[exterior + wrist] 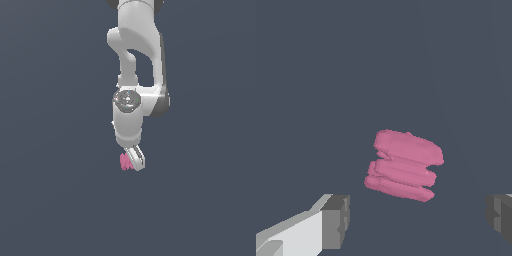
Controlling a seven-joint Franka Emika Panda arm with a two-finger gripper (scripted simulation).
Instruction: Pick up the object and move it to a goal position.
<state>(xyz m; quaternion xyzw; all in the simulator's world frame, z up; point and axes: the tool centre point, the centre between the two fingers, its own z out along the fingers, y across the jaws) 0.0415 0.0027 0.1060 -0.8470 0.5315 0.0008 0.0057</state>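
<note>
The object is a small pink, ridged blob (124, 162) lying on the flat grey surface. In the exterior view it sits just at the tip of my white gripper (134, 161), partly hidden behind the finger. In the wrist view the pink blob (404, 165) lies between and a little beyond the two grey pads (336, 221), which stand wide apart on either side of it. My gripper (416, 220) is open and holds nothing. I see no contact between the pads and the blob.
The white arm (135, 65) hangs down from the top of the exterior view. The plain grey surface (50, 200) spreads all around with nothing else on it. No goal marker shows.
</note>
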